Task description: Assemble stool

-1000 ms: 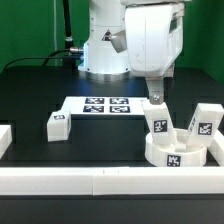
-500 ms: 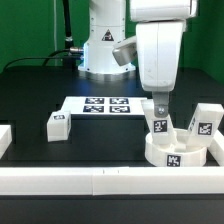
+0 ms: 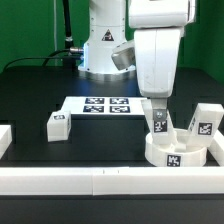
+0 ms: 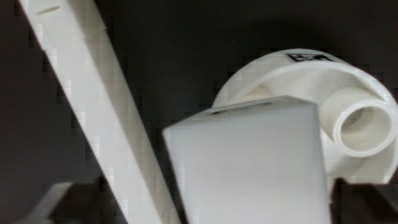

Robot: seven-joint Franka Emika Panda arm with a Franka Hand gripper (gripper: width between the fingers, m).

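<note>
step: leg-fitting stage, I'd say; the arm was down over the leaning leg [image 3: 158, 122] standing in the seat [image 3: 180, 152]
fingers [image 3: 158, 112]: either side of that leg's top, mostly spread; they hadn't actually pinched it
seat: right under the fingers, on the counter [image 3: 40, 90] against the front rail [image 3: 100, 180]
other legs: one [image 3: 204, 122] standing in the seat's right side, one [image 3: 57, 126] well off to the other side
next: probably a squeeze, then twisting the leg home, kept dead straight
</note>
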